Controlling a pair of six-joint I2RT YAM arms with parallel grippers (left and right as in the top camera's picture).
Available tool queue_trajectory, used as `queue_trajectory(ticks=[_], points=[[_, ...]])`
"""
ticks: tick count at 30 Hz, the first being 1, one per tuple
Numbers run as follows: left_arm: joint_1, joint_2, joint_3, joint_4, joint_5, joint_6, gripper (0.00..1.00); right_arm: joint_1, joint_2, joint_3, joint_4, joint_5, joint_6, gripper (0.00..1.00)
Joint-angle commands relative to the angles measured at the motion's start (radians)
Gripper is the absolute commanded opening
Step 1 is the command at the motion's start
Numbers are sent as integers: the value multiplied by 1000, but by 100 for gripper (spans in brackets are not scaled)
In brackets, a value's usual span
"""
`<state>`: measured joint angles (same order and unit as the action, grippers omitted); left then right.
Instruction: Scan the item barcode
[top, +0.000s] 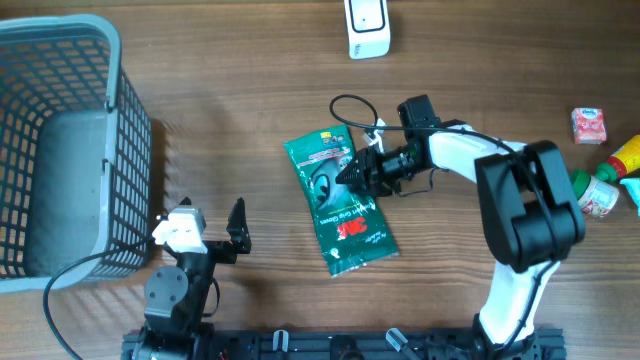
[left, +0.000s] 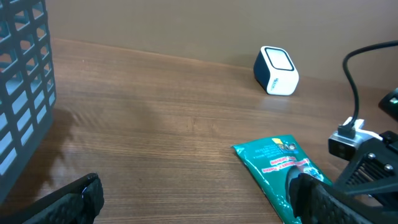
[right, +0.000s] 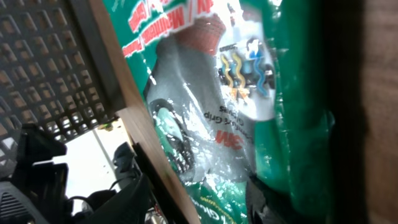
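**Green packet lying flat, right fingers spread at its edge**

You are looking at the green glove packet (top: 341, 205), which is lying flat on the counter (top: 250, 100) with its printed face up. The right gripper (top: 352, 173) is hovering at the packet's upper right edge with its fingers (right: 127, 199) standing apart. The right wrist view is cutting them off at the bottom of the frame, so you cannot tell whether their tips are touching the film. That camera is sitting so close to the packet that the print is blurring and glaring, and you cannot make out a barcode. The left gripper (top: 208, 228) is hanging well to the packet's left, fingers spread wide and holding nothing. Its wrist view is cropping both fingers and hiding the packet's lower half. The white scanner (top: 367, 28) is standing well beyond the packet's top end. The grey basket (top: 128, 150) is sitting far to the packet's left, partly out of frame. Small bottles (top: 598, 195) are lying far to its right, clipped by the frame edge.
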<state>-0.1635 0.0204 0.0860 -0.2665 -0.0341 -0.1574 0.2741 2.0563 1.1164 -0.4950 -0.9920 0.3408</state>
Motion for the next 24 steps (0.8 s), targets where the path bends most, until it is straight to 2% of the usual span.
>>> queue_trajectory(ticks=[1, 6, 13, 16, 21, 23, 24], points=[[4, -4, -4, 2, 8, 19, 100, 21, -158, 31, -101, 281, -50, 88], [4, -4, -4, 2, 8, 19, 100, 180, -204, 31, -150, 540, -23, 90], [4, -4, -4, 2, 8, 19, 100, 477, -199, 31, -191, 1081, 171, 98], [4, -4, -4, 2, 8, 19, 100, 558, -192, 30, -179, 1221, 158, 99], [4, -4, -4, 2, 8, 19, 100, 576, -114, 30, -198, 1255, 183, 99], [4, -4, -4, 2, 8, 19, 100, 576, -87, 30, -220, 1202, 146, 99], [4, -4, -4, 2, 8, 19, 100, 576, -68, 30, -233, 1135, 114, 92]])
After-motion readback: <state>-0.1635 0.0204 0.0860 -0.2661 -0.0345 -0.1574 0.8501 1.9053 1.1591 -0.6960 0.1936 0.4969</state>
